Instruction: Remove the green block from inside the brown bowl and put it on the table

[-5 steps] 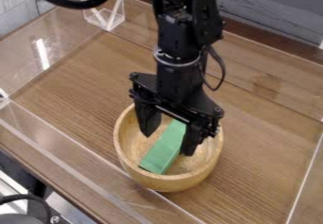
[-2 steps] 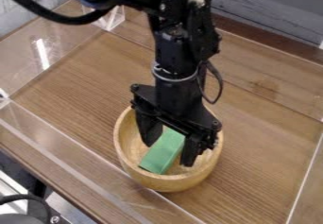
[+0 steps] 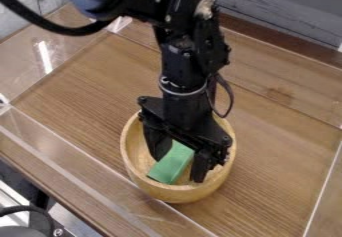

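The end effector [image 3: 183,154] points straight down into the brown bowl [image 3: 144,178], its jaws spread wide and straddling the green block [image 3: 171,165], gripping nothing. The block lies tilted inside the bowl, which sits on the desk [image 3: 80,96] near its front edge.

The gripper [image 3: 185,153] hides the upper end of the green block [image 3: 171,165] and the brown bowl's [image 3: 136,170] far rim.
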Motion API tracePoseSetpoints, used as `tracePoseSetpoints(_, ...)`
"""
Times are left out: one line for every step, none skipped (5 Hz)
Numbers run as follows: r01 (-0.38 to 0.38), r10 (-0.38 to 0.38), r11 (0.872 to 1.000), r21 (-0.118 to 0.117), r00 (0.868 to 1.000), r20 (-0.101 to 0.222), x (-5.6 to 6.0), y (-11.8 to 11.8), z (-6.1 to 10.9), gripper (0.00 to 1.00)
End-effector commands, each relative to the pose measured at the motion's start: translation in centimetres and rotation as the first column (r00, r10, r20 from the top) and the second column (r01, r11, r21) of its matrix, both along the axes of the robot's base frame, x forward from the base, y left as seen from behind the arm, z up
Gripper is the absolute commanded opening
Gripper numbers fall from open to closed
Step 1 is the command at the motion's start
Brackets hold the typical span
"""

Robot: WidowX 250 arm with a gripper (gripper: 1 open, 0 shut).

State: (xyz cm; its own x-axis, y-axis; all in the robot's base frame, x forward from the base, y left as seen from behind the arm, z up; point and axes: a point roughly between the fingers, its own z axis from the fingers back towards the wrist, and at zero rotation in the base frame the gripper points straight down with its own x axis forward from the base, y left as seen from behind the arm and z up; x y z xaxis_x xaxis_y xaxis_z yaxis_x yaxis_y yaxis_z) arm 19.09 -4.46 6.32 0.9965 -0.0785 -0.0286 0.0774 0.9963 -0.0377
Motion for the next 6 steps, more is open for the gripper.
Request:
tracePoseSetpoints(-0.003,0.003,1.0,-0.016,0.999,0.044,0.5,0.0,0.6,1.0)
tracePoseSetpoints(-0.003,0.004,1.0,-0.023,0.999,0.054,0.4,0.1,0.6,1.0)
tracePoseSetpoints(-0.006,0.007,1.0,-0.029,0.998,0.064,0.5,0.2,0.5,1.0)
tracePoseSetpoints(-0.001,0.003,1.0,-0.032,0.998,0.069,0.3,0.3,0.0,1.0)
tracePoseSetpoints(0.001,0.001,1.0,-0.031,0.997,0.072,0.2,0.3,-0.5,1.0)
tracePoseSetpoints(-0.001,0.003,1.0,-0.031,0.997,0.074,0.2,0.3,-1.0,1.0)
